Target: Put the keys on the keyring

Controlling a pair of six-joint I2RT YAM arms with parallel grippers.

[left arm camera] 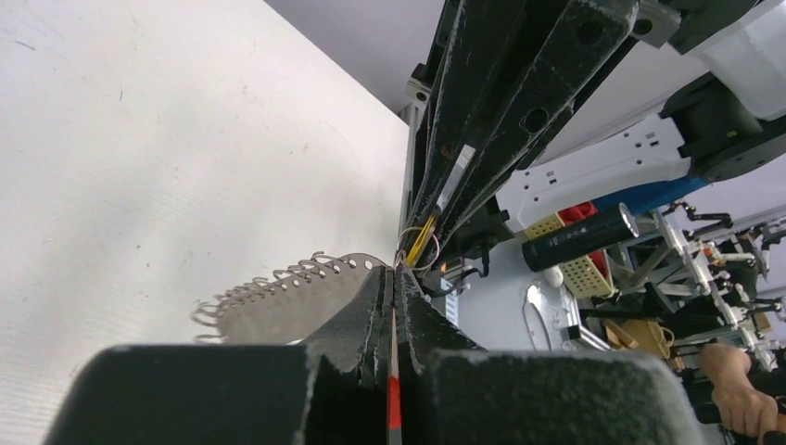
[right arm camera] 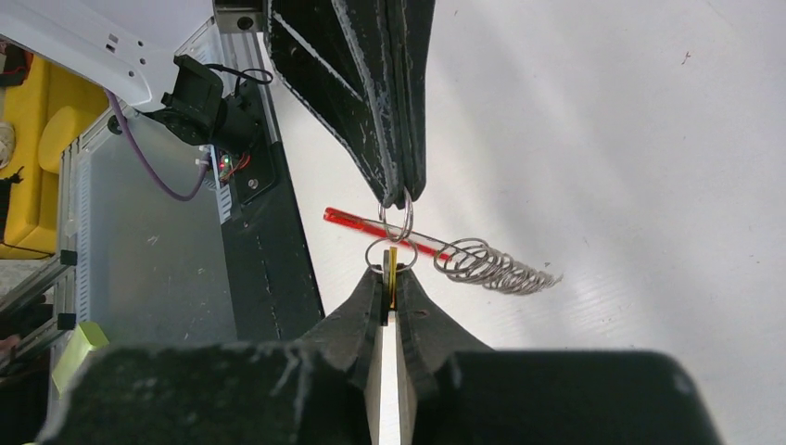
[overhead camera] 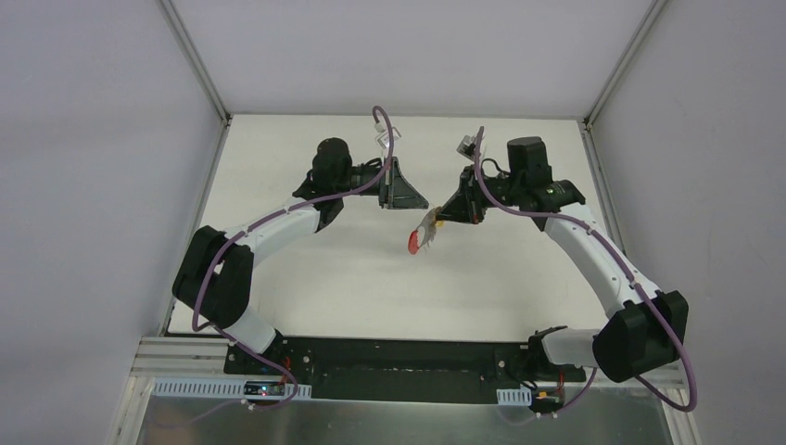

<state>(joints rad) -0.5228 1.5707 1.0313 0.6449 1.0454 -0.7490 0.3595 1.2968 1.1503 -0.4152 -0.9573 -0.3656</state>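
Note:
The keys (overhead camera: 425, 234), a fanned grey bunch on a red band (overhead camera: 412, 246), hang above the table between the two grippers. My left gripper (overhead camera: 424, 204) is shut, with a small ring of the keys at its tips (right arm camera: 401, 211). In the left wrist view the keys (left arm camera: 278, 301) spread left of the shut left gripper (left arm camera: 394, 278), and a red and grey edge shows in its slit. My right gripper (right arm camera: 389, 278) is shut on a yellow tag (right arm camera: 393, 264) that carries the keyring (right arm camera: 389, 252). The keyring touches or nearly touches the left gripper's ring. The keys' loop heads (right arm camera: 491, 267) lie just right.
The white table (overhead camera: 352, 269) lies under both arms, with grey walls on three sides. The black base rail (overhead camera: 399, 366) runs along the near edge. In the right wrist view the rail (right arm camera: 264, 278) and a metal sheet (right arm camera: 139, 278) are at the left.

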